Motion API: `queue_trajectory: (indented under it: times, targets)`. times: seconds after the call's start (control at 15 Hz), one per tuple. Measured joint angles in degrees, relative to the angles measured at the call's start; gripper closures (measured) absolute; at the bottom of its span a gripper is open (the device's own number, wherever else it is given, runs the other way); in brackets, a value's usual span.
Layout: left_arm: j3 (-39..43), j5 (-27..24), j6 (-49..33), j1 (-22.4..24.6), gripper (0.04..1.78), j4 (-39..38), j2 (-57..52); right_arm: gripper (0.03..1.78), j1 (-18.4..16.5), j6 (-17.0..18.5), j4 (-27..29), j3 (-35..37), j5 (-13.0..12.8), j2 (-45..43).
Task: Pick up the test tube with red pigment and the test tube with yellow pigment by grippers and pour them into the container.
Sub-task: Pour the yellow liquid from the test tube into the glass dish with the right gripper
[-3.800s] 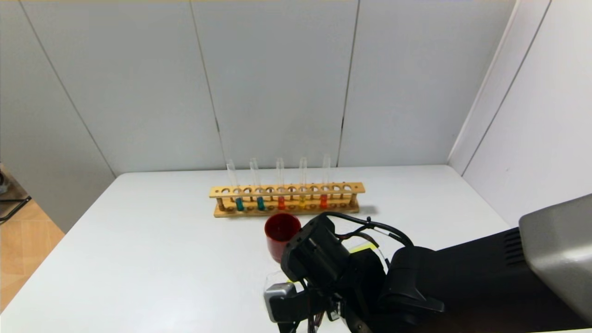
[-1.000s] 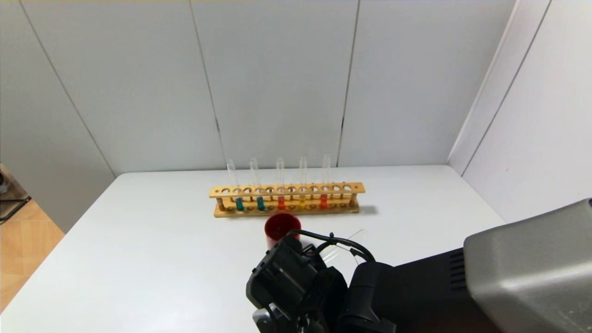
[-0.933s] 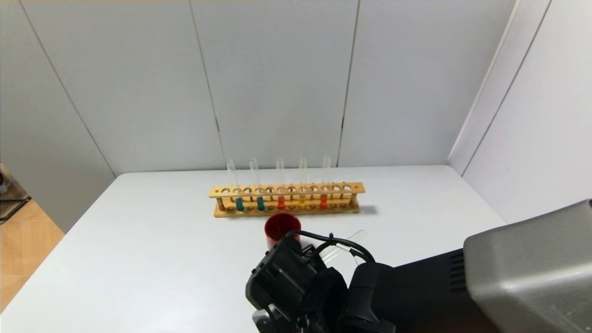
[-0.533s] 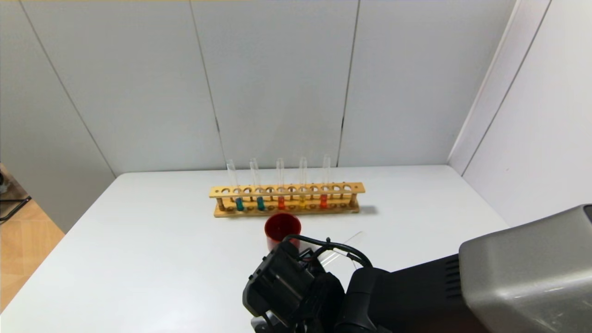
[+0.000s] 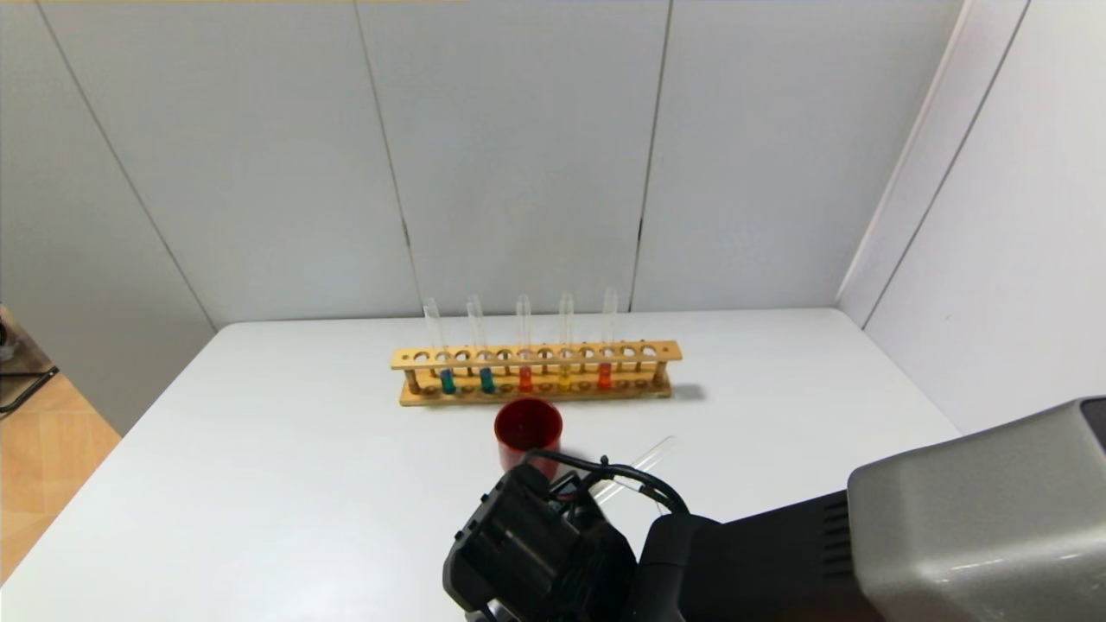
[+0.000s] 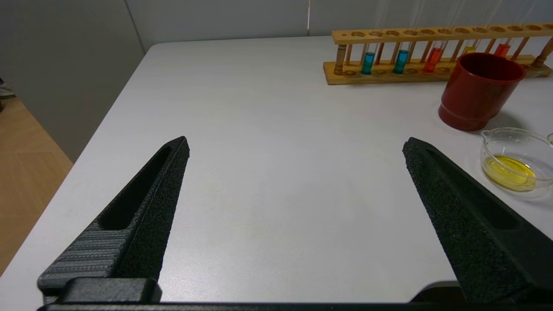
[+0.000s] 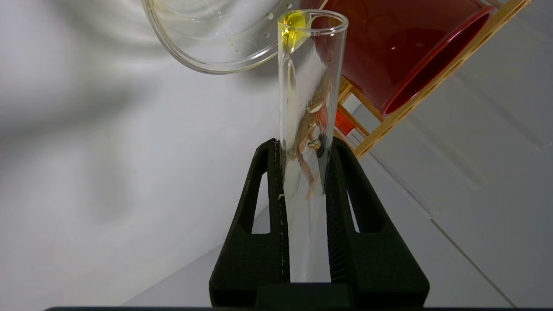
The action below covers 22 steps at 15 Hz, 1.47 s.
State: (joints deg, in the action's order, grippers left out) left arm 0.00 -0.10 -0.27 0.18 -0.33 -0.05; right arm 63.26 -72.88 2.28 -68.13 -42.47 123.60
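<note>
Yellow dregs at tube (image 7: pixel 312 129) mouth: rt wrist only; head hides.

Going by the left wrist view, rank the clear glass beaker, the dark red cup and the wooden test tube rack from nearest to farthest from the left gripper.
From the open left gripper:
1. Clear glass beaker with yellow liquid, on the robot's right.
2. Dark red cup, just behind the beaker.
3. Wooden test tube rack, farthest, behind the cup along the table's back.

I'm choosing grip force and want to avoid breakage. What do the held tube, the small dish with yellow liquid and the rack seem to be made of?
Test tube with yellow pigment: clear and glossy with reflections, likely glass.
Container: transparent with a shiny rim, probably glass, though clear plastic is possible.
Rack: matte tan wood, with turned posts.
Right gripper fingers: black, textured, foam-like pads.
</note>
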Motion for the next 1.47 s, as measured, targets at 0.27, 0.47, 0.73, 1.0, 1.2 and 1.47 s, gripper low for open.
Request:
queue_trajectory:
  times: [0.27, 0.47, 0.73, 1.0, 1.2, 1.47]
  targets:
    - [0.0, 0.02, 0.0, 0.02, 0.07, 0.02, 0.0, 1.48, 0.07, 0.05, -0.13, -0.2, 0.0, 0.4]
    - [0.0, 0.0, -0.04, 0.0, 0.07, 0.02, 0.0, 1.48, 0.02, -0.09, 0.02, -0.24, -0.11, 0.32]
    - [0.0, 0.02, -0.04, 0.0, 0.07, 0.02, 0.0, 1.48, -0.33, -0.39, 0.33, -0.11, -0.2, -0.39]
    - [0.0, 0.02, -0.04, 0.0, 0.07, -0.02, 0.0, 1.48, -0.5, -0.38, 0.24, 0.57, -0.17, -0.69]
    - [0.0, 0.0, -0.06, 0.0, 0.07, 0.0, 0.0, 1.48, -0.33, -0.38, 0.2, 0.72, -0.17, -0.67]
    - [0.0, 0.02, -0.06, 0.0, 0.07, 0.0, 0.0, 1.48, -0.67, 1.16, -2.01, 1.24, -0.09, -1.16]
